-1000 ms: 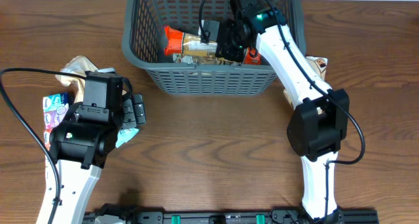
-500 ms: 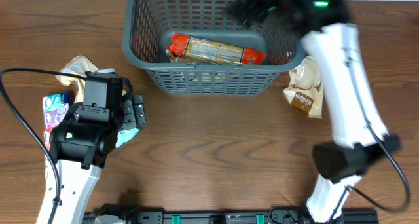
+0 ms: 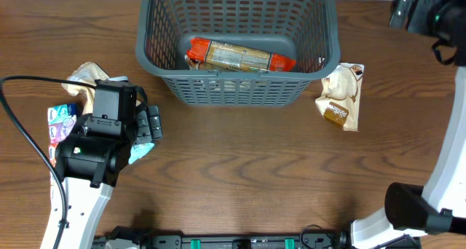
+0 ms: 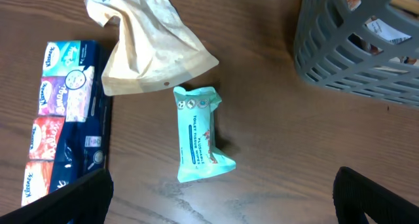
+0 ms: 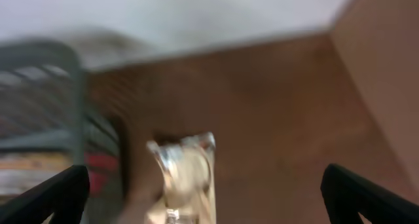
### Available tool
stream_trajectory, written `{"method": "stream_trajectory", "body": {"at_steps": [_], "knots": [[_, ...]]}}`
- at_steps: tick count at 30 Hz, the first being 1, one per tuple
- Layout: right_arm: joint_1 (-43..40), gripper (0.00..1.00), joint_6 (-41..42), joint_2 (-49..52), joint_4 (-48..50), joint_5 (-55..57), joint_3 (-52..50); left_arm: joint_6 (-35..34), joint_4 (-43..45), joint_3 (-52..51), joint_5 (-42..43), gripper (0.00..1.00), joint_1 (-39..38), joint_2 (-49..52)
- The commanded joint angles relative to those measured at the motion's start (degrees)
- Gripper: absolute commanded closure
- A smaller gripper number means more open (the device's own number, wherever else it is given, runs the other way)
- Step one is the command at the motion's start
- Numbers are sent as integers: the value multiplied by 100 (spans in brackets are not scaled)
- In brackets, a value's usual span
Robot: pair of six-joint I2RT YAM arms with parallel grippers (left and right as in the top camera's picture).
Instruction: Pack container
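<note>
Item, container [image 3: 233, 89]: upper centre of the overhead frame, one bar [image 3: 240, 56] lying on another packet in it. My right pincer [image 3: 408, 10] is wide and empty at the upper right corner, and my left pincer [image 4: 222, 198] is wide and empty above the teal pack [image 4: 200, 133]. Next, I judge: lower the right squarely over the pouch [image 3: 342, 96] just right of the container, jaws across its narrow width. Change: a second ago my right pincer was inside the container at the bar; the left has not moved.
</note>
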Motion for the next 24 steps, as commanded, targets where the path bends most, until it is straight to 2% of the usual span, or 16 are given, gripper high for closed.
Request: {"method": "stream_trajectory", "body": {"at_steps": [1, 11, 24], "knots": [[-52, 1, 225, 179, 162, 116, -813, 74, -26, 13, -4, 3, 24, -9], [0, 1, 42, 179, 2472, -852, -4044, 74, -28, 13, -4, 3, 24, -9], [52, 1, -24, 190, 4076, -1137, -6094, 72, -35, 13, -4, 3, 24, -9]]}}
